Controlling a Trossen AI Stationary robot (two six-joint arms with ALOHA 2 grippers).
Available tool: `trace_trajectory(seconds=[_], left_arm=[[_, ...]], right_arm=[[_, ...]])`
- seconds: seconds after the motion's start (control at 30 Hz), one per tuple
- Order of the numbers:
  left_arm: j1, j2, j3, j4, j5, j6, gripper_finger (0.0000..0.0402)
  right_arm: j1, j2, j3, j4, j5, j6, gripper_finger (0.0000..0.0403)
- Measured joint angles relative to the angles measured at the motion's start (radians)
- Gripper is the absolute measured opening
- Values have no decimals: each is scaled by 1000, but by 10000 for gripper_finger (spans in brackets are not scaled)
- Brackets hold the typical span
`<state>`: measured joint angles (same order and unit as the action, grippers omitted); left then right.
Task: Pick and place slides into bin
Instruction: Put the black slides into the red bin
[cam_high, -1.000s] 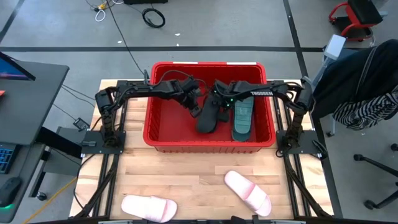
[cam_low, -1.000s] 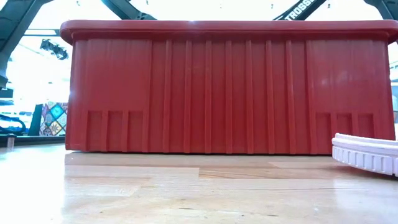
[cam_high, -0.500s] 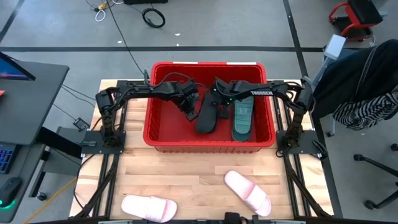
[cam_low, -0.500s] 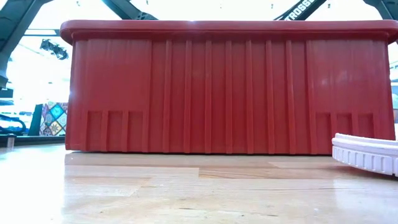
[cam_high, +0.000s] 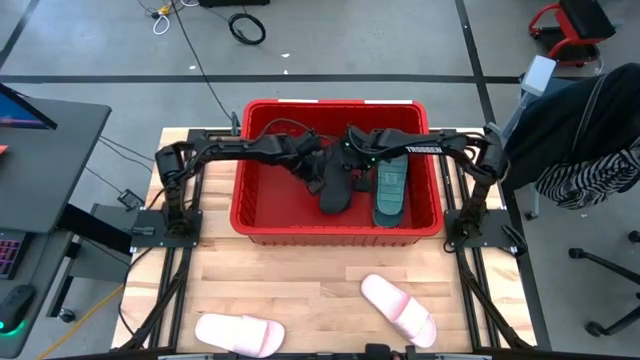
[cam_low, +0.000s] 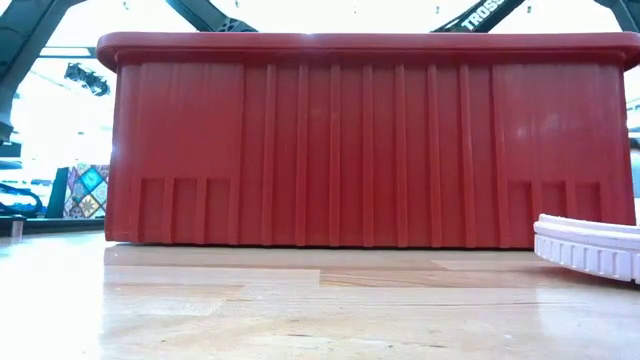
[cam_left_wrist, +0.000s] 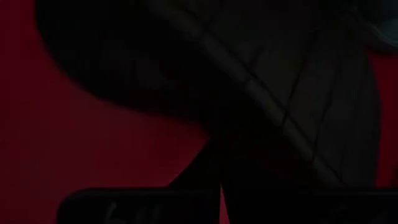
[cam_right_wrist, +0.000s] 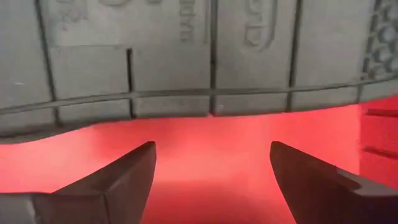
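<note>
**Two slides in the bin, two pink ones out on the table**

High view: the red bin (cam_high: 262, 200) sits at the upper centre of the frame on the wooden table (cam_high: 300, 290). Inside it lie a black slide (cam_high: 335, 192) and, just to its right, a teal slide (cam_high: 389, 192), both sole-up and lengthwise. Both arms reach in over the bin's upper half — the left gripper (cam_high: 312, 172) is at the top end of the black slide, the right gripper (cam_high: 352, 160) just beside it, between the two slides' upper ends. Whether the left fingers are closed cannot be told here. Two pink slides lie outside the bin: one (cam_high: 238, 333) at the lower left of the frame, one (cam_high: 399, 309) at lower centre-right.

Low view: the bin's ribbed wall (cam_low: 370, 140) fills most of the frame; a pale slide's edge (cam_low: 588, 247) shows at the lower right.

Left wrist view: very dark — a black shape against the red bin floor (cam_left_wrist: 74, 143); the fingers cannot be made out.

Right wrist view: the two fingers (cam_right_wrist: 112, 180) stand well apart and hold nothing; a grey ribbed sole (cam_right_wrist: 199, 56) spans the top of the frame, above the red bin floor.
</note>
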<state>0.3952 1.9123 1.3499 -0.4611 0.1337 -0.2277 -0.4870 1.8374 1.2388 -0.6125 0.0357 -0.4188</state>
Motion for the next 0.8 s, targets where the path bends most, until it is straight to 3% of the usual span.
trace_trajectory(seconds=[0.33,0.5,0.8], left_arm=[[23,-56,1,-61,-49,-16,19],[23,-41,1,-55,-119,-23,5],[47,29,0,110,-165,-27,18]], right_arm=[[-22,-66,1,-15,0,-11,322],[-42,-65,1,39,62,-132,322],[-48,-64,1,130,37,-178,322]])
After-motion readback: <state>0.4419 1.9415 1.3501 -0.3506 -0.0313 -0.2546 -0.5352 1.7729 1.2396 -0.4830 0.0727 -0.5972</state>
